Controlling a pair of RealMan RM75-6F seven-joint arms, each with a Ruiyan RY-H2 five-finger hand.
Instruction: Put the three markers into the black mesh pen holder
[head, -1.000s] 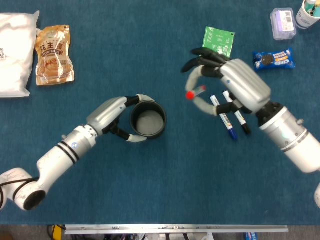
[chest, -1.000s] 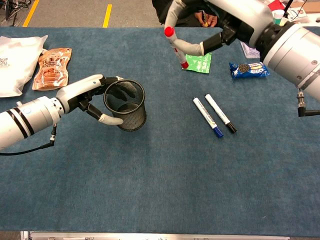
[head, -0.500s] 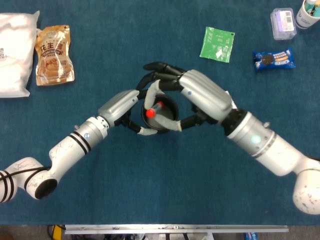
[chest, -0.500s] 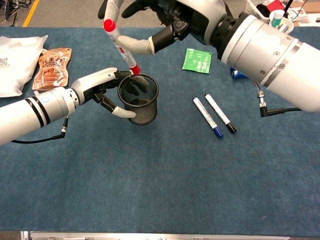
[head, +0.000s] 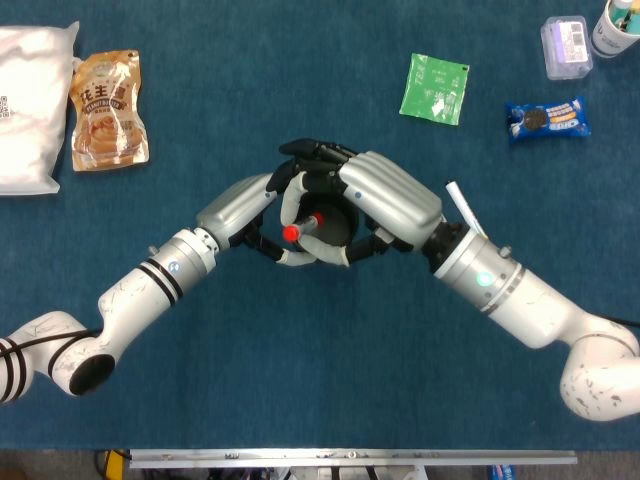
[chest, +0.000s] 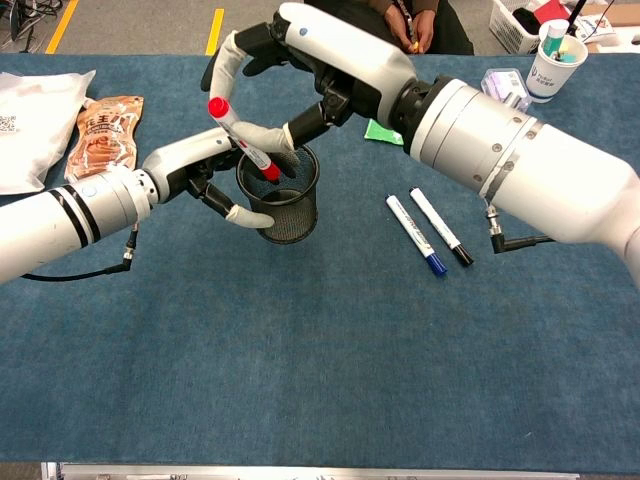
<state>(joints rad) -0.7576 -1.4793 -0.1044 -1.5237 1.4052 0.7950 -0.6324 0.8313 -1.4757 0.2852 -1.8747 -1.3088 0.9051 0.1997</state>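
The black mesh pen holder (chest: 281, 203) stands upright mid-table, and my left hand (chest: 203, 173) grips its left side. My right hand (chest: 312, 62) is above it and pinches a red-capped marker (chest: 240, 136). That marker is tilted, its red cap up and to the left, its lower end inside the holder's mouth. In the head view my right hand (head: 372, 196) covers most of the holder (head: 333, 226), and the red cap (head: 292, 232) shows beside my left hand (head: 250, 205). A blue-capped marker (chest: 417, 235) and a black-capped marker (chest: 440, 227) lie side by side on the cloth to the holder's right.
A white bag (head: 30, 110) and an orange snack pouch (head: 108, 97) lie at the far left. A green packet (head: 437, 88), a blue cookie pack (head: 546, 117), a small plastic box (head: 567, 45) and a cup (head: 612, 25) sit at the far right.
My right hand carried the red-capped marker from beside the other two markers over to the holder and lowered its end into the mouth. My left hand shifted the holder slightly right.
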